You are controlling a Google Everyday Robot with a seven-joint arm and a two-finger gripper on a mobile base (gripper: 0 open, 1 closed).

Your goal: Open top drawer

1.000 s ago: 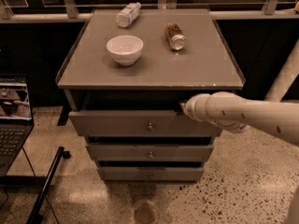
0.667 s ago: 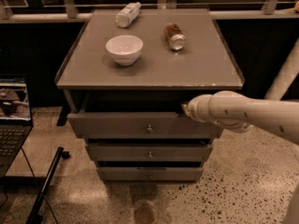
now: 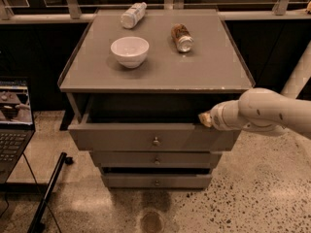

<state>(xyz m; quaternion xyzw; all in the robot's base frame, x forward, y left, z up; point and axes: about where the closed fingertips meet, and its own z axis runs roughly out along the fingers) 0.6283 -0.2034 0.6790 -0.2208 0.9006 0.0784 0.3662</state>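
The top drawer [image 3: 146, 139] of the grey cabinet is pulled partly out, with a dark gap above its flat front and a small round metal knob [image 3: 156, 141] at its centre. My white arm comes in from the right. The gripper [image 3: 204, 119] is at the right end of the drawer's top edge, at the opening. Two narrower drawer fronts [image 3: 155, 159] lie below it, shut.
On the cabinet top [image 3: 155, 76] stand a white bowl [image 3: 129, 50], a lying clear bottle [image 3: 132, 14] and a lying brown can [image 3: 181, 37]. A laptop [image 3: 13, 115] sits at the left. A black pole [image 3: 48, 194] leans on the speckled floor at lower left.
The drawer front has come a little farther out toward the camera, and the gripper has moved with it.
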